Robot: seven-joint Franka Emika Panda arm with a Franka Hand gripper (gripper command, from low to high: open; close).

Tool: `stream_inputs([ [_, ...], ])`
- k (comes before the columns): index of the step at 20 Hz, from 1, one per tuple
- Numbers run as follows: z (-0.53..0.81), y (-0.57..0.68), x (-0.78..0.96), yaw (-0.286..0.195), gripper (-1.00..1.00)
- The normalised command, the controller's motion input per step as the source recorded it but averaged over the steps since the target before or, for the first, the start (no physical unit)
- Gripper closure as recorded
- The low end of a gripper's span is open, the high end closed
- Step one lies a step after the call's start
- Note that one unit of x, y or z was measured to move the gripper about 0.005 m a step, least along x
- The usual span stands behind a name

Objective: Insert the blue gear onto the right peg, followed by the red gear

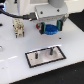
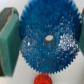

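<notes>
The blue gear point(image 1: 50, 28) hangs above the table in the exterior view, held between the fingers of my gripper point(image 1: 50, 27), which is shut on it. Through the wrist camera the blue gear point(image 2: 48, 38) fills most of the frame, its centre hole showing, with a teal finger pad point(image 2: 10, 42) pressed to one side. The red gear point(image 2: 42, 80) peeks out past the blue gear's rim, on the table below. The grey black-bordered plate point(image 1: 37, 59) lies in front of the gripper, with the right peg point(image 1: 50, 50) upright at its end toward the exterior view's right.
The plate's other pin point(image 1: 38, 56) stands toward the exterior view's left. A beige and black block point(image 1: 19, 28) sits on the white table at the exterior view's left, with a black cable point(image 1: 12, 16) running behind it.
</notes>
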Motion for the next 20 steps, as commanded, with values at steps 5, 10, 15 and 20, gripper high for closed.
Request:
stream_inputs([
  [5, 0.3, -0.12, 0.81, 0.0, 1.0],
  [10, 0.15, -0.11, 0.81, 0.0, 1.0],
  [15, 0.07, -0.06, 0.75, 0.0, 1.0],
  [20, -0.04, -0.03, 0.49, 0.0, 1.0],
])
